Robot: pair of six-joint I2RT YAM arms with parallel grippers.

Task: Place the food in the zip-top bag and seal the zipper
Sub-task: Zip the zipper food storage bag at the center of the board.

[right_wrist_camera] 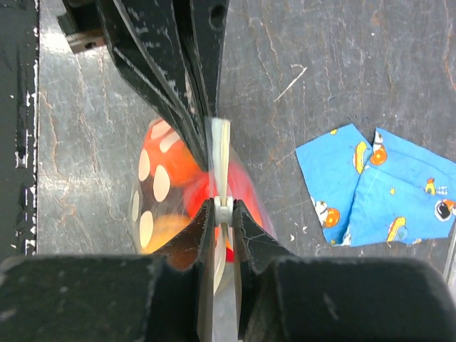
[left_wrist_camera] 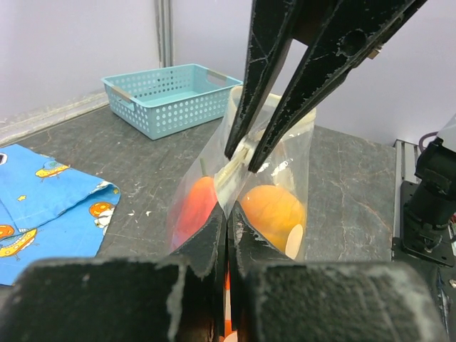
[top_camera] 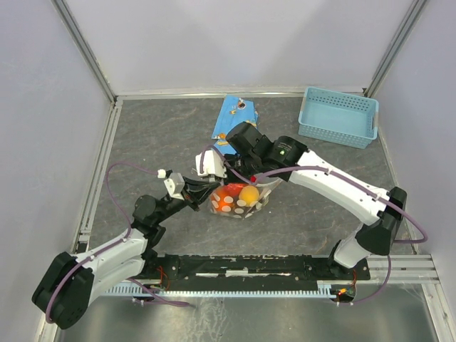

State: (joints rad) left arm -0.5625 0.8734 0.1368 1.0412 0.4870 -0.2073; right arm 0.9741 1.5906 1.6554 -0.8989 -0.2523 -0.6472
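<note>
The clear polka-dot zip-top bag [top_camera: 239,201] stands mid-table with red and orange toy fruits [top_camera: 248,193] inside; they show too in the left wrist view [left_wrist_camera: 272,208] and right wrist view [right_wrist_camera: 167,171]. My left gripper [top_camera: 206,189] is shut on the bag's left top edge [left_wrist_camera: 226,218]. My right gripper [top_camera: 255,178] is shut on the whitish zipper strip [right_wrist_camera: 221,153] at the mouth, pinching its small white slider [right_wrist_camera: 223,209]. The two grippers face each other along the zipper, close together.
A flat blue wrapper with orange prints [top_camera: 234,115] lies behind the bag. A light-blue mesh basket [top_camera: 338,115] stands at the back right. Grey walls with metal rails enclose the table on three sides.
</note>
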